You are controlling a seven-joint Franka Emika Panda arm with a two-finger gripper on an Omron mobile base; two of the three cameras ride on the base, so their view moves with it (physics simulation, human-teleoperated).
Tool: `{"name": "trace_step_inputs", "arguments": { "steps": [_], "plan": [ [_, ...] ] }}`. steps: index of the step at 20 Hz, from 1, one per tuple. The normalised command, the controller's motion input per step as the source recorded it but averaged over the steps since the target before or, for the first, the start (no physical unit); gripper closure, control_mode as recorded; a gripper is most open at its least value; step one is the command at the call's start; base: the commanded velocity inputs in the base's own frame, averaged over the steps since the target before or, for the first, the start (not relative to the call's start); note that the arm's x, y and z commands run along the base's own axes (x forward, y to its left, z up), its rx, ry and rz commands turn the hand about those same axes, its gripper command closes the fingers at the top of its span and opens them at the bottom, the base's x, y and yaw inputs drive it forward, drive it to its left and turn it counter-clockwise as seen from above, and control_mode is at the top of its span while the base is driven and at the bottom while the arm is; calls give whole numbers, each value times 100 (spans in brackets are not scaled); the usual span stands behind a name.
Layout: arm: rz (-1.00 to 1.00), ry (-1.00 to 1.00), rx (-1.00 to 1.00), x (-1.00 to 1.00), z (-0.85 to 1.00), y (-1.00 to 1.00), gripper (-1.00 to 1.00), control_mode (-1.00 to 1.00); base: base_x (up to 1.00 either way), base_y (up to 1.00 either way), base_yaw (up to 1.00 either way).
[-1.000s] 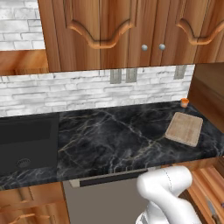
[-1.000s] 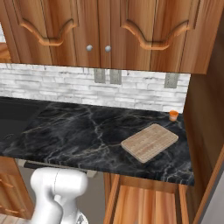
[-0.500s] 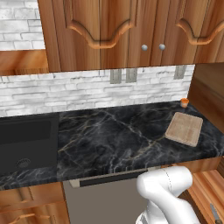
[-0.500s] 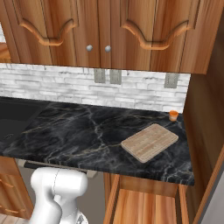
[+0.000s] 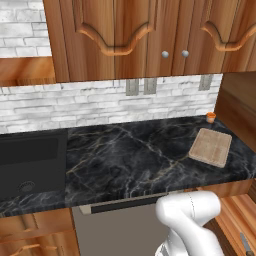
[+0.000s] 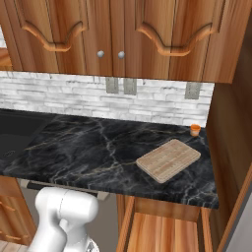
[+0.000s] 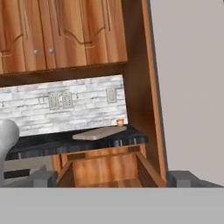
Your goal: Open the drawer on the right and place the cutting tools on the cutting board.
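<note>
The drawer [image 6: 162, 231] sits pulled out below the cutting board [image 6: 168, 159], one small cutting tool [image 5: 246, 245] inside looks light and hard, best pinched by its handle; the end effector [image 7: 111, 178] gapes wide.

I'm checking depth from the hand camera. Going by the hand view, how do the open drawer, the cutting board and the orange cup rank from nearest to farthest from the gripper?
1. drawer, pulled open, just ahead of the gripper.
2. cutting board, on the counter above the drawer.
3. orange cup, behind the board, by the wall.
</note>
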Motion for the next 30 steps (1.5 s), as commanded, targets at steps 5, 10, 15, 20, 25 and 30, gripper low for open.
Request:
{"name": "trace_step_inputs", "arguments": {
  "steps": [5, 10, 15, 20, 25, 30],
  "plan": [
    [0, 9, 0, 8, 42, 0, -100, -100, 0, 0, 0],
    [0, 27, -5, 36, 17, 20, -100, -100, 0, 0, 0],
    [0, 38, -25, 60, 10, 63, -100, -100, 0, 0, 0],
    [-1, 39, -25, 63, 21, 66, -100, -100, 0, 0, 0],
    [-4, 38, -21, 67, 31, 60, -100, -100, 0, 0, 0],
    [-6, 45, -27, 67, 4, 59, -100, -100, 0, 0, 0]
  ]
}}
